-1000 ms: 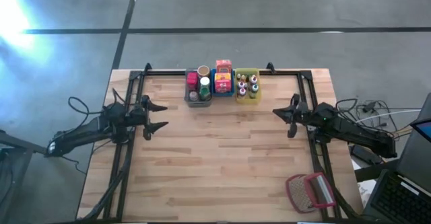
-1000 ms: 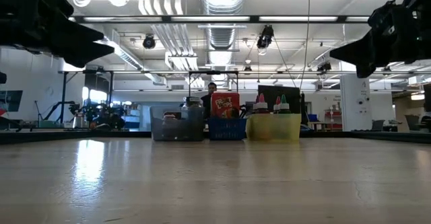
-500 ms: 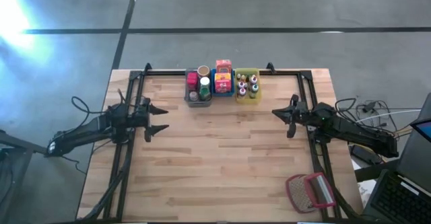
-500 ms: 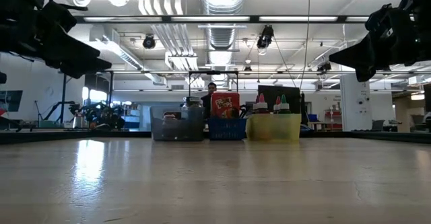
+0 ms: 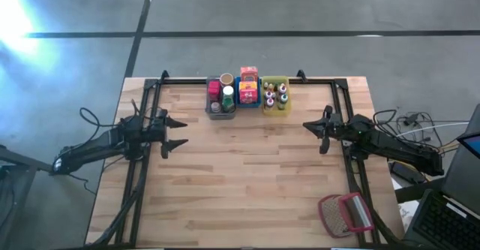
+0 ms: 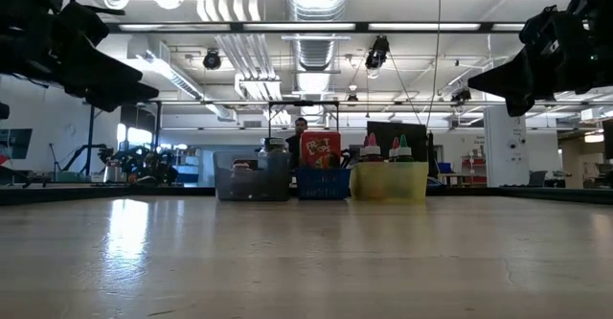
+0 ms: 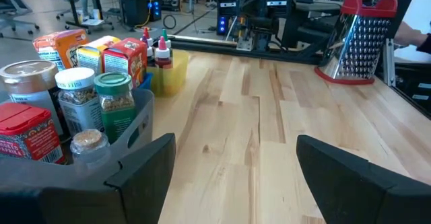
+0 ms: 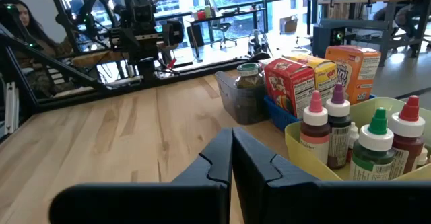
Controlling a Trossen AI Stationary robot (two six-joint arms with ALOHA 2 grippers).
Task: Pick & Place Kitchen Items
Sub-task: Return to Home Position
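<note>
The kitchen items stand in three bins at the middle of the table's far edge. Jars and a red tin (image 7: 25,135) fill the grey bin (image 5: 220,106). Boxes (image 8: 296,76) stand in the blue bin (image 5: 248,97). Small coloured-cap bottles (image 8: 350,140) stand in the yellow bin (image 5: 276,104). My left gripper (image 5: 184,131) hovers open above the table's left side, its fingers (image 7: 145,173) pointing toward the table's middle and tipped slightly down. Above the right side my right gripper (image 5: 305,125) is shut and empty, its tips (image 8: 232,135) pointing toward the table's middle.
A red-framed grey mesh grater (image 5: 345,214) lies at the near right corner; it also shows in the left wrist view as the grater (image 7: 360,39). The wooden tabletop (image 5: 247,182) between the arms is bare. A black frame rail (image 5: 337,107) runs along the table's sides. A person (image 6: 302,127) sits beyond the far edge.
My left gripper has tipped its fingers down a little and stays open.
</note>
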